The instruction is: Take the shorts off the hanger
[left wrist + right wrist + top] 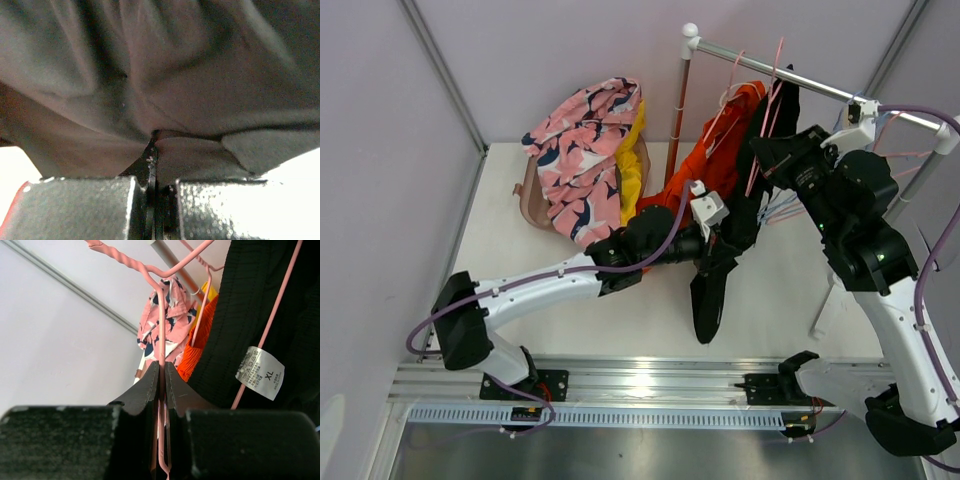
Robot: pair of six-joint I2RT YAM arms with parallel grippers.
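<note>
Black shorts [710, 290] [200, 75] [250, 305]: hang from a pink wire hanger [767, 115] [161, 315] on the rail [770, 68]. One leg drops below the left claw toward the table [520, 250].

Left claw [723, 245] [154, 137]: jaws pinched together on a fold of the black cloth. In the left wrist view, dark fabric bunches right at the fingertips and fills the frame above them.

Right claw [772, 152] [161, 370]: sits up and to the right of the left claw, at the waistband end. Jaws narrow, clamped on a vertical run of the pink hanger wire, which passes straight between the two pads. The black waistband is just beside this claw. Its white size label [260, 372] reads XL.

Orange shorts [715, 150] [192, 357]: on the same rail, just beyond the right claw's tips and directly above the left claw's wrist. They touch the black pair.

Pink patterned shorts [585, 150] [175, 305]: off the rail, heaped in a basket on the table well to the left of the left claw.

Yellow shorts [632, 165] [212, 292]: tucked against the right edge of that heap, between it and the orange pair.
</note>
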